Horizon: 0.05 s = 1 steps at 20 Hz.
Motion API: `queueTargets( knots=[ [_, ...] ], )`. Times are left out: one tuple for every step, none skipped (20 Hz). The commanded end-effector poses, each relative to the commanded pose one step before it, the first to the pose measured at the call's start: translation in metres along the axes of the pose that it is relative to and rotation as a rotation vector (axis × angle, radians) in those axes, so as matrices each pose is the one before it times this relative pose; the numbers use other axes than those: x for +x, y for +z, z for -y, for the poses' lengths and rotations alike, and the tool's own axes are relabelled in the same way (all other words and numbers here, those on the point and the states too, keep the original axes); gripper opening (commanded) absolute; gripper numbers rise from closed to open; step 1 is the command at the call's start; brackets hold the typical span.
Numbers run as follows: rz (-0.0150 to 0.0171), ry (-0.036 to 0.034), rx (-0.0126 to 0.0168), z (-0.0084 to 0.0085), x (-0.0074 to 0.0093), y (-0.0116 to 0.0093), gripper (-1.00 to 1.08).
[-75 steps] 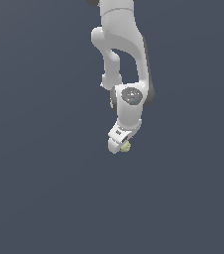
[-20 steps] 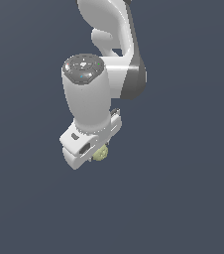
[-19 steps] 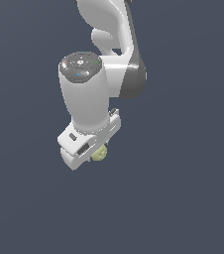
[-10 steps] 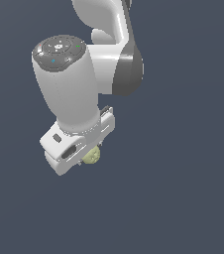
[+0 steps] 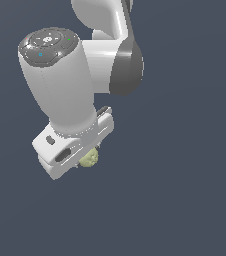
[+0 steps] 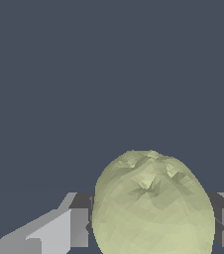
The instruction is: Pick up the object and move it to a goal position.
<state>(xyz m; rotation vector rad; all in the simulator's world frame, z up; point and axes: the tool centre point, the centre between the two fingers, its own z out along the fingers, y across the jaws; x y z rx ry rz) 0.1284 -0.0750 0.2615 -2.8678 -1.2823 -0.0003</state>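
The object is a small pale yellow-green bumpy ball [image 5: 89,158], peeking out under the white gripper head in the exterior view. In the wrist view the ball [image 6: 151,206] fills the space between the two fingers, and a grey finger pad [image 6: 78,227] presses on each side of it. My gripper [image 5: 86,159] is shut on the ball and holds it up off any surface. The fingers themselves are mostly hidden behind the gripper head in the exterior view.
The white arm [image 5: 105,55] fills the upper middle of the exterior view. Around it is only a flat dark blue-grey background, in both views.
The arm has come much closer to the exterior camera and shifted towards that view's left, with the ball still held in the gripper.
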Motion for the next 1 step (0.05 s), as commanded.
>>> queueTargets(
  knots=[
    [0.00003,-0.00026,0.00012,-0.00061,0.00034,-0.00048,-1.0]
  ],
)
